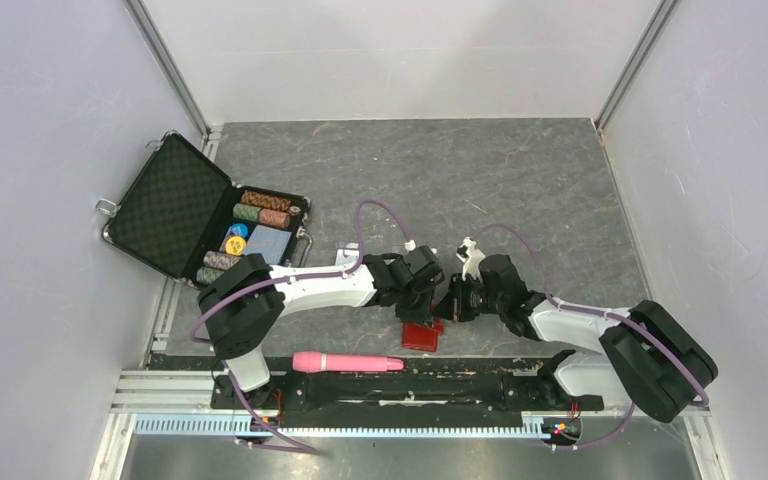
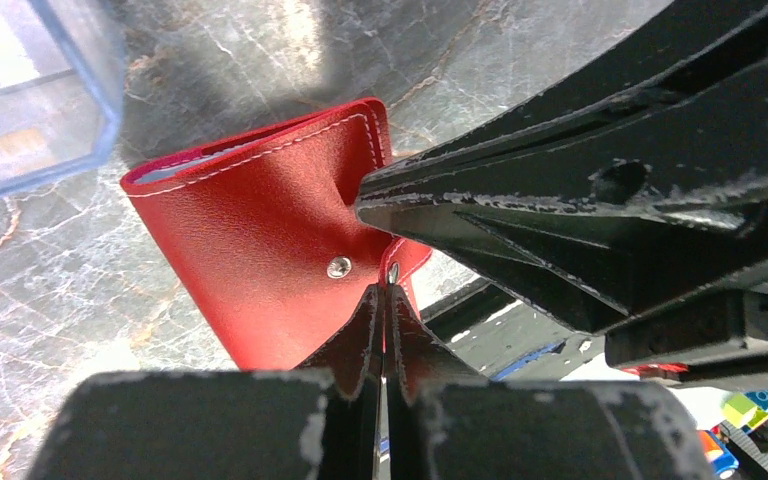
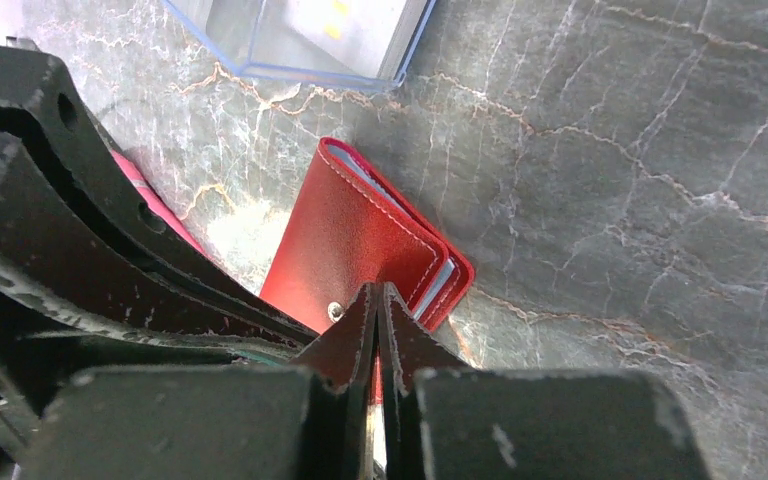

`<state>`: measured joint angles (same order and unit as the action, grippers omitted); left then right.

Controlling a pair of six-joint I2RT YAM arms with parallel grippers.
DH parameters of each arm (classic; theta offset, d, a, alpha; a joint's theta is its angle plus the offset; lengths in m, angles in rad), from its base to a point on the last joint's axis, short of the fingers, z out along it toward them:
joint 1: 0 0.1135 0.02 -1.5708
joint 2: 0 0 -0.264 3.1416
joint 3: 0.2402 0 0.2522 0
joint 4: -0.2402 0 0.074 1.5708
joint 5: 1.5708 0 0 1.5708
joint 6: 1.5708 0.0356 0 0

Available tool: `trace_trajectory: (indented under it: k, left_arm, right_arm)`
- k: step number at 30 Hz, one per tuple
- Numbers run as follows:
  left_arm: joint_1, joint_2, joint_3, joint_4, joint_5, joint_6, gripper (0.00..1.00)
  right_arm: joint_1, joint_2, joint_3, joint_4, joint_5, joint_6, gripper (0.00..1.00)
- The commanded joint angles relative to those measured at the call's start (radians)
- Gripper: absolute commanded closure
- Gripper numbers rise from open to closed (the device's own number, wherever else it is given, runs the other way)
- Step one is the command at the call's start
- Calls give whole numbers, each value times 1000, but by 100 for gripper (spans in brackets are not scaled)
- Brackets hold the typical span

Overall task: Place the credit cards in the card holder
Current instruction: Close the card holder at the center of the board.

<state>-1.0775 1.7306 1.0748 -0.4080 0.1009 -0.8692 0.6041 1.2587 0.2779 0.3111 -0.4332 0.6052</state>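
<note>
The card holder [image 2: 260, 230] seems light, soft and slippery; better to pinch its snap tab [image 2: 407, 262]. The jaws of the left gripper [image 2: 385, 292] and the right gripper [image 3: 378, 288] are clenched there.

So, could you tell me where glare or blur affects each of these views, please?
Top external: even, soft light, no glare. Left wrist: the card holder is sharp, the left gripper blurred close to the lens, glare on the table above. Right wrist: a bright glare patch on the table beside the card holder; the right gripper is soft.
</note>
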Motion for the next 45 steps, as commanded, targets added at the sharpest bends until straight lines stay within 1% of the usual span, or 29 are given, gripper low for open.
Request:
trace_trajectory:
  k: [1,9,17,27,32,38,41,43,45]
  left_arm:
    - [5,-53,-4,-23,-53,52,98]
    - [36,-46,-14,-41,-69,73,98]
    - [50,5,-10,-39,-36,96,98]
    - [50,30,-32,12,8,90,98]
    - [50,24,-32,24,11,90,97]
    - [51,-3,-53,53,18,83,88]
    - [56,-19,-79,74,21,71,75]
    - [63,-32,-102,90,23,63,70]
    - [72,-47,-125,114,27,52,69]
  right_arm:
    - [13,7,38,-37,79,-38,100]
    - [16,-4,37,-46,80,-51,100]
    - [20,-16,36,-44,67,-54,100]
    - [25,-158,11,-39,31,-45,100]
    - [44,-124,-13,-11,11,-33,100]
    - [66,-63,-17,-4,42,-30,100]
    - [69,-44,-10,-15,51,-38,100]
    - [72,-39,-7,-26,58,-42,100]
    - [72,-41,-7,-27,59,-42,100]
